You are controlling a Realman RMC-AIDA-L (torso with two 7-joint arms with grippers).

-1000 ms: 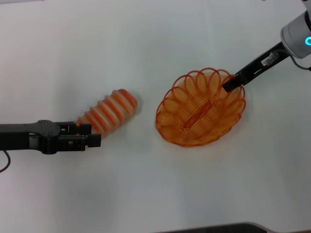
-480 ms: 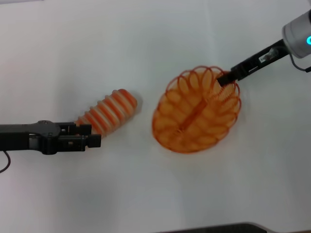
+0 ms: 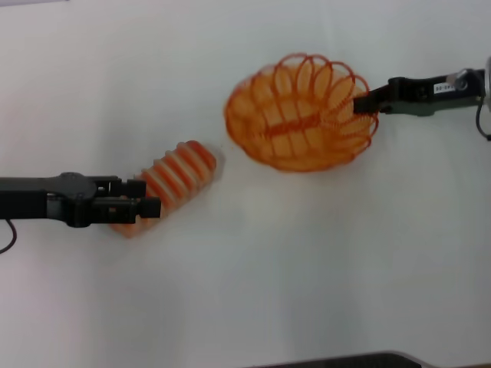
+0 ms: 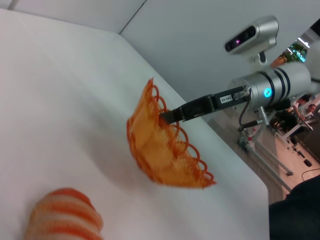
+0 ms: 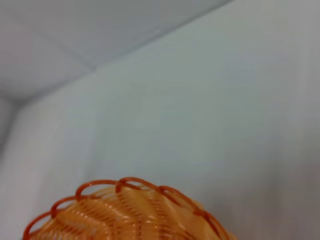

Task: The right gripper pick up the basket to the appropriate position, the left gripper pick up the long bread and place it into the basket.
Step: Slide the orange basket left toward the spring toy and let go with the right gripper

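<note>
Basket [image 3: 295, 115] clamped at its rim in right tool [image 3: 360, 103], off table [image 3: 307, 261].

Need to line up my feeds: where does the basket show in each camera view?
Head: basket upper middle, held at its rim by the right hand.
Left wrist: basket mid-picture, tilted, lifted off the table.
Right wrist: its scalloped rim and part of its woven body, low.
Shared landmark: that looped rim.

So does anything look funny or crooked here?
Yes, the basket is tipped on its side in the air, held by its rim in the right gripper. The long bread lies flat at the left gripper.
</note>
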